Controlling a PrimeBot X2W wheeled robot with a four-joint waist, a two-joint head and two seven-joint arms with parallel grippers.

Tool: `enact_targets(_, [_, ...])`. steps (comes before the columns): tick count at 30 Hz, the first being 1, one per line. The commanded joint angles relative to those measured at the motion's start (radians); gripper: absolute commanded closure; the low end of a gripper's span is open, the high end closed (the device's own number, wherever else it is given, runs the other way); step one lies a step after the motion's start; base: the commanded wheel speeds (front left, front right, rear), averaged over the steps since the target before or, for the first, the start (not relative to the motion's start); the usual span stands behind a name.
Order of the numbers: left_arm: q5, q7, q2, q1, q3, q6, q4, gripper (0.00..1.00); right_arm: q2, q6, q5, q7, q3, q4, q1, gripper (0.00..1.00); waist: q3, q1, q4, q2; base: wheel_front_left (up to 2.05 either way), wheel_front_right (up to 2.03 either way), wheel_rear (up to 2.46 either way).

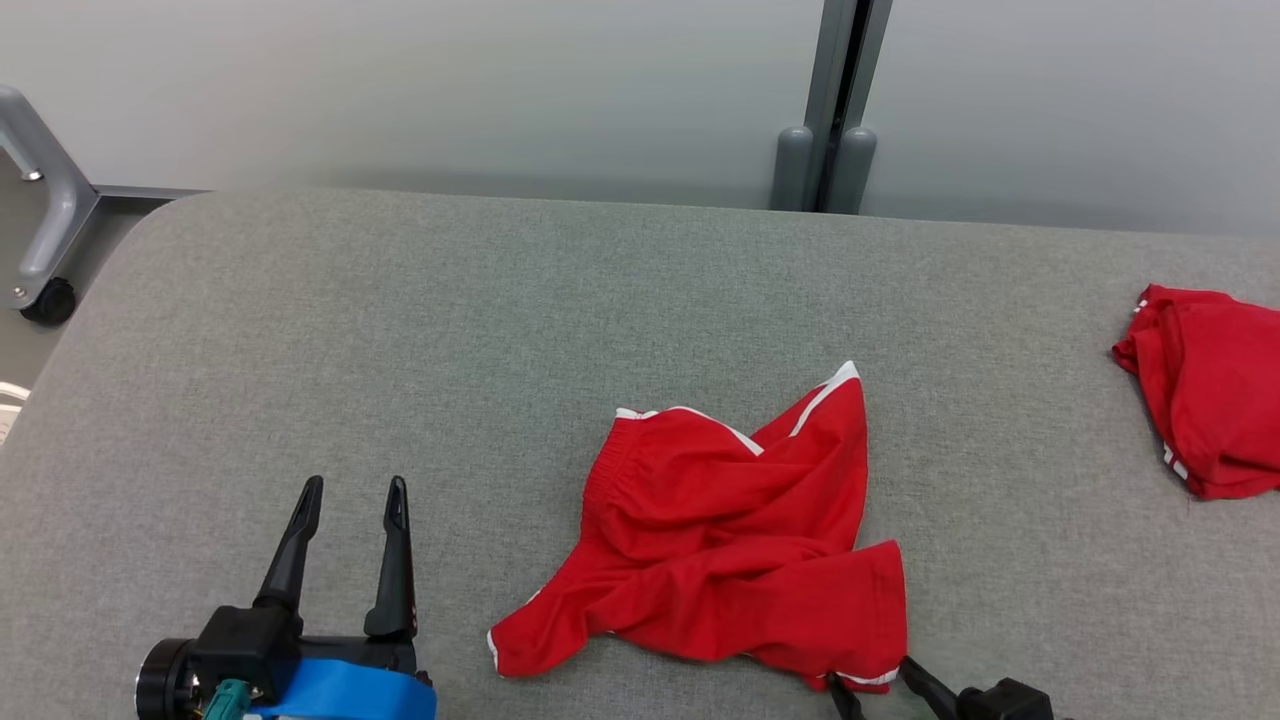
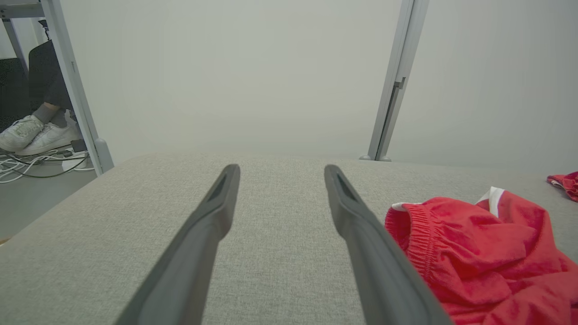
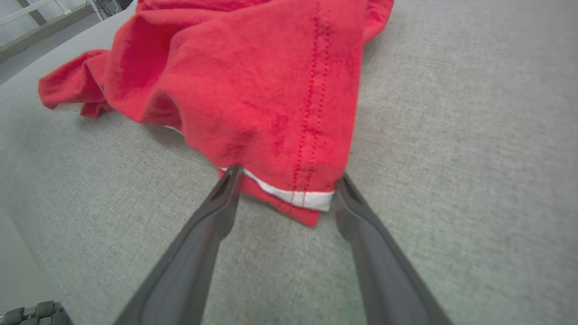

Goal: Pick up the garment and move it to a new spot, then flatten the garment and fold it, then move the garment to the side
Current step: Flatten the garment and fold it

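Note:
The garment, red shorts with white trim, lies crumpled on the grey padded table near its front edge. My left gripper is held open above the table to the garment's left, clear of it; in the left wrist view the elastic waistband of the garment lies just right of the right finger. My right gripper stands open at the garment's near right corner. In the right wrist view the white-trimmed hem of the garment sits between the two fingertips, which are spread on either side of it.
A second red garment lies at the table's right edge, also seen as a red scrap in the left wrist view. A grey post stands behind the table. A wheeled frame stands at the far left. A person's white shoes and floor cables show there.

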Motion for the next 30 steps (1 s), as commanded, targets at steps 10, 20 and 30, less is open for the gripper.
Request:
enact_targets(10, [-0.003,-0.004,-0.001,-0.006,-0.001,-0.007,0.011,0.0,0.004,0.0,0.044,-0.009,0.002,-0.009,-0.038,1.0,-0.01,-0.0001,-0.003,-0.0001,0.0,0.0,0.0])
enact_targets(20, [-0.008,-0.004,-0.002,0.007,-0.016,-0.005,0.023,0.0,-0.1,0.0,0.056,-0.008,-0.069,-0.199,0.139,1.0,-0.035,-0.0001,-0.053,-0.0001,0.0,0.0,0.0])
enact_targets(30, [-0.013,-0.004,-0.004,0.021,-0.015,-0.006,0.027,0.0,-0.132,0.0,0.057,0.016,-0.135,-0.331,0.245,0.0,-0.047,-0.0001,-0.095,-0.0001,0.0,0.0,0.0])
